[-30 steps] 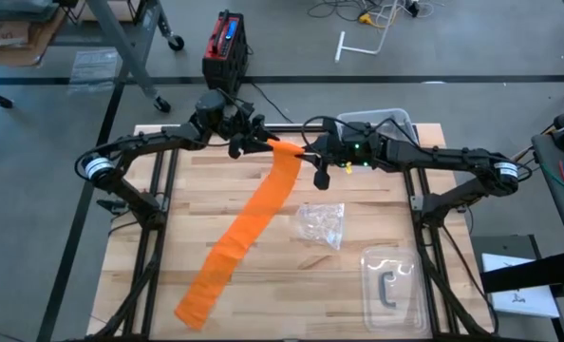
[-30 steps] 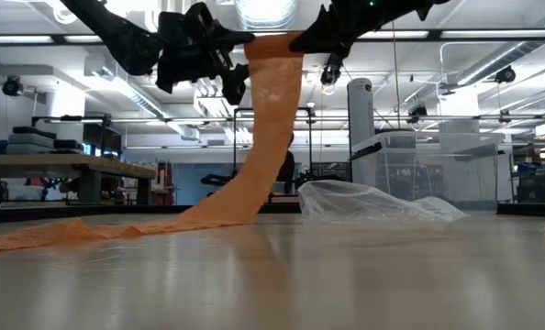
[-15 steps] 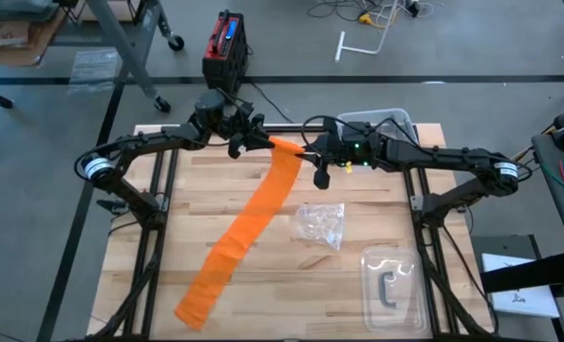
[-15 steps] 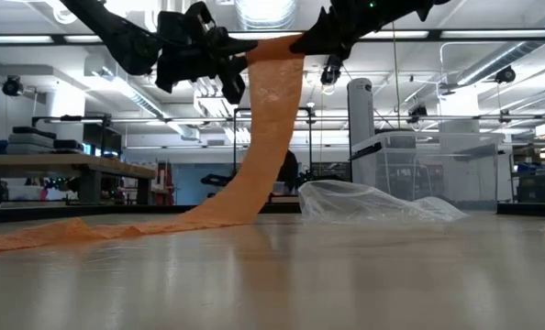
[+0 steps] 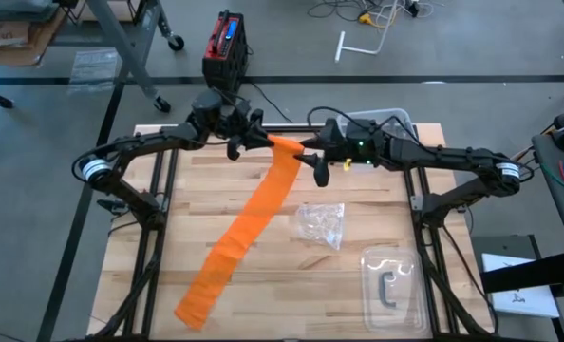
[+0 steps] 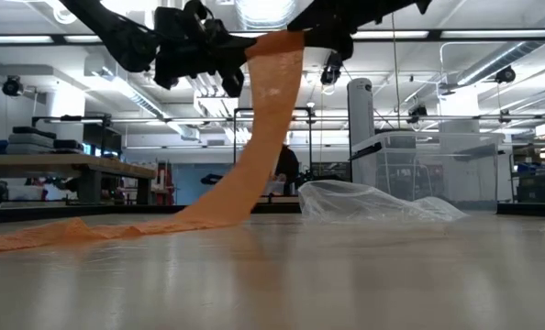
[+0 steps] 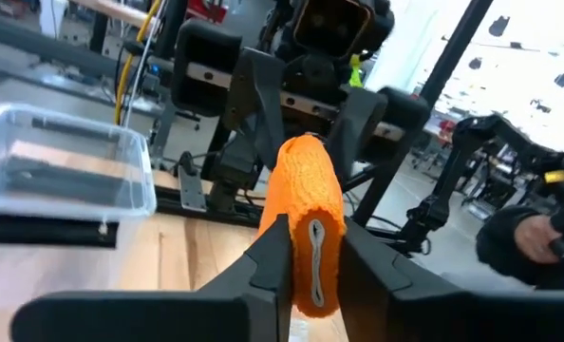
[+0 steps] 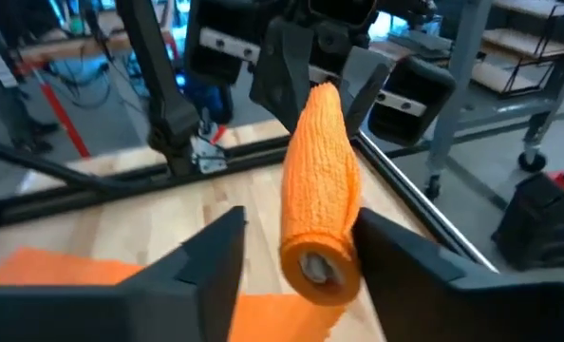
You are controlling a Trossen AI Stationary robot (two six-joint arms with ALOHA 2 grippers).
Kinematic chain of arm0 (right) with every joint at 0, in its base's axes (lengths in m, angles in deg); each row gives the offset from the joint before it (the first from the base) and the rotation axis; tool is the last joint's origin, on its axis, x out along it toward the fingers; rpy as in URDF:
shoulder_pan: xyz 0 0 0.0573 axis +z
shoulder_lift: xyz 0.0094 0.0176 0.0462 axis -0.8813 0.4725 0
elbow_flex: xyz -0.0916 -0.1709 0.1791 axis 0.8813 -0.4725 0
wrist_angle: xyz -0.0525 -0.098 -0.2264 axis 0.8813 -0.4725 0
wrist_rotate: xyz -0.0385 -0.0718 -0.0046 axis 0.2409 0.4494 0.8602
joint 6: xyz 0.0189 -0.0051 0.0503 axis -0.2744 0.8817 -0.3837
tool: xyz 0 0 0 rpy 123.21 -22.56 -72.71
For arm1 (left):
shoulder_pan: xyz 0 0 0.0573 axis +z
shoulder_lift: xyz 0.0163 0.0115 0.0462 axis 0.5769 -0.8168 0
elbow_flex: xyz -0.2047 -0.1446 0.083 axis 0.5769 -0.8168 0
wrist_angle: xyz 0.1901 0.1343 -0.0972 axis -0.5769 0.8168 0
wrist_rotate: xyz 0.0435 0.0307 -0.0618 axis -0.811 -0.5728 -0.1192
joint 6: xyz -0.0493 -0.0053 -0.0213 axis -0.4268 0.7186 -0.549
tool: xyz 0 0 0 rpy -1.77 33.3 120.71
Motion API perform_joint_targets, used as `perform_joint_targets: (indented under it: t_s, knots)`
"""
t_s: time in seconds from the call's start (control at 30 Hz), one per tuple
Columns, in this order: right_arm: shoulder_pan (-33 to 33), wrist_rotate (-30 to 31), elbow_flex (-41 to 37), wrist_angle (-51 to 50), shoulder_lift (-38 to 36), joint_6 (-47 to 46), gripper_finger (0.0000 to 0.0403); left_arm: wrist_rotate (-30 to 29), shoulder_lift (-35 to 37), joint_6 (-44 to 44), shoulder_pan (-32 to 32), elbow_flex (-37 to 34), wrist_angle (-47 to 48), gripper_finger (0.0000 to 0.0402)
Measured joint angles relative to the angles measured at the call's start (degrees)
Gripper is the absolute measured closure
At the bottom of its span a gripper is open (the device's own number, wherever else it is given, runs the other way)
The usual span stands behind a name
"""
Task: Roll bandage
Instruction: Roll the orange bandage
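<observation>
The bandage (image 5: 263,204) is partly wound: a compact roll is held above the table's far edge, its loose tail running diagonally down to the near left. The left gripper (image 7: 306,275) is clamped on one end of the roll. The right gripper (image 8: 296,252) faces the opposite end, fingers apart and flanking it. The roll's long axis runs gripper to gripper.

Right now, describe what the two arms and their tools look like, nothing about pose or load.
Both arms are slim, dark and multi-jointed, each with a white-ringed band near its outer end. The right arm shows small green lights near its wrist. The left tool and the right tool are black, each with two flat, tapering fingers. Dark cables run along the links.
</observation>
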Motion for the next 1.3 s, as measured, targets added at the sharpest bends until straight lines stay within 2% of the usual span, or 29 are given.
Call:
perform_joint_targets:
  t_s: [0.23, 0.43, 0.8, 0.97, 1.3]
  knots:
    - [-0.1, 0.2, 0.6, 0.5, -0.2, -11.9, 0.0112, -2.2, 0.6, 4.6, 0.0, 0.0, -2.7, 0.036]
    - [-1.3, 0.3, 0.6, 0.4, 0.0, -15.8, 0.0093, -2.5, 0.8, 6.5, -0.3, -0.1, -5.2, 0.0359]
    - [-1.5, 0.6, 1.0, 2.5, 0.0, -15.7, 0.0144, -2.4, 0.8, 9.5, -0.3, 0.0, -5.3, 0.0357]
    - [-1.5, 0.6, 1.0, 3.7, 0.0, -16.4, 0.0176, -2.3, 0.8, 13.5, -0.3, 0.0, -5.3, 0.0357]
    - [-1.6, 1.4, 1.0, 3.9, 0.7, -16.3, 0.0244, -3.3, 0.8, 14.1, -0.7, 0.0, -6.0, 0.0356]
